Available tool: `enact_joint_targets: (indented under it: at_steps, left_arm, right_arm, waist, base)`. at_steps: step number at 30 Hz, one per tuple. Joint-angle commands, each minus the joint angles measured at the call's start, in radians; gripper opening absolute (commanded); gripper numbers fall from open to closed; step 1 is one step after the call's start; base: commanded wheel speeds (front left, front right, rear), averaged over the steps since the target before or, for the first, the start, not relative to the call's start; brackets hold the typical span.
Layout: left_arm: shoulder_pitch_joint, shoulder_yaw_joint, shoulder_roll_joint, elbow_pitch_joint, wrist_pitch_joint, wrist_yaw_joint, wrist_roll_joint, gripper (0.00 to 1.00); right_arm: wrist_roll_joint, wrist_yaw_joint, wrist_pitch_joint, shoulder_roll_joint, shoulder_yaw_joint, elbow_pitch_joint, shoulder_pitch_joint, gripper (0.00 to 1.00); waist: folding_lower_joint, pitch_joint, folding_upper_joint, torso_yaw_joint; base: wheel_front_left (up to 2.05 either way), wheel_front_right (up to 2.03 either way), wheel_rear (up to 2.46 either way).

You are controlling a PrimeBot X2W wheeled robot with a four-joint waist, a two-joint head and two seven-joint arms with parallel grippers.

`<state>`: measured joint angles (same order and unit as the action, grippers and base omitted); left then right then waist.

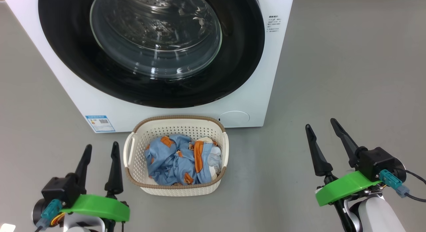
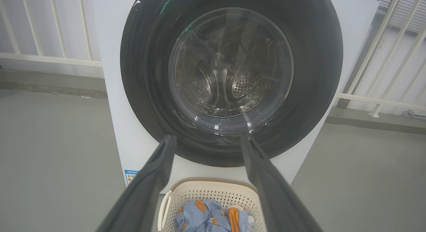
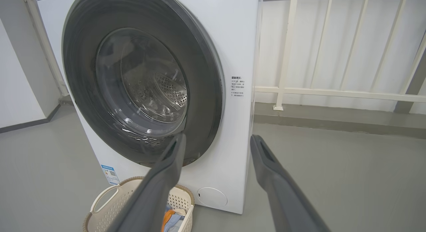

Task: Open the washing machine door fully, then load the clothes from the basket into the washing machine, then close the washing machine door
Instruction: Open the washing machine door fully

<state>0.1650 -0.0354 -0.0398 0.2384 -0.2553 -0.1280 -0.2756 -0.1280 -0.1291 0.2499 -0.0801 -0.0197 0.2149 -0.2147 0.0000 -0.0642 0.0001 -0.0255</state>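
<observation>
Closest to me are the robot's two claws: the left claw [image 1: 102,145] hangs low beside the basket's left handle and the right claw [image 1: 320,123] hangs well off to the basket's right, each with its dark fingers spread wide and nothing between them. Everything stands on a smooth grey floor [image 1: 349,75], bare and open to the right of the machine and on its left too. A white railing [image 3: 332,92] runs along a pale wall behind and beside the machine. The washing machine [image 1: 253,92] is a big white box with sharp, square corners. The washing machine door [image 1: 66,59] covers nearly all of its front and lies flat against it, shut. It is a glossy black ring around a bulging clear glass bowl, and through the glass the perforated steel drum [image 2: 246,89] shows. Just in front of the machine, between the claws and nearer the left one, sits the basket [image 1: 179,190]. It is cream-white and perforated, with a brown woven-look rim and a handle at each side. The clothes [image 1: 176,162] lie crumpled inside it, light blue with orange patches and a bit of white cloth at the right. Low on the machine's front are a blue label sticker [image 1: 100,123] at the left and a round cap [image 1: 234,118] at the right, just behind the basket's far rim.
</observation>
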Motion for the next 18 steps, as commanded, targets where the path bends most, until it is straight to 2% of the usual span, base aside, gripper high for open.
enact_joint_targets:
  at_steps: [1, 10, 18]
  left_arm:
    - [0.047, 0.034, -0.015, -0.028, -0.006, -0.003, 0.011, 1.0]
    - [0.058, 0.043, -0.014, -0.041, -0.006, -0.003, 0.0, 1.0]
    - [0.077, 0.043, -0.012, -0.059, -0.006, -0.001, -0.016, 1.0]
  right_arm:
    - [-0.01, -0.002, 0.012, 0.004, -0.019, -0.019, -0.038, 1.0]
    - [-0.013, -0.002, 0.012, -0.002, -0.011, -0.003, -0.056, 1.0]
    - [-0.041, -0.002, 0.012, -0.036, 0.005, 0.007, -0.136, 1.0]
  waist:
    - [0.0, -0.004, -0.0001, 0.001]
    - [0.0, -0.03, -0.0001, 0.007]
    - [0.0, -0.089, -0.0001, 0.021]
  base:
    - [0.0, 0.0, 0.0]
    - [0.0, 0.0, 0.0]
    - [0.0, 0.0, 0.0]
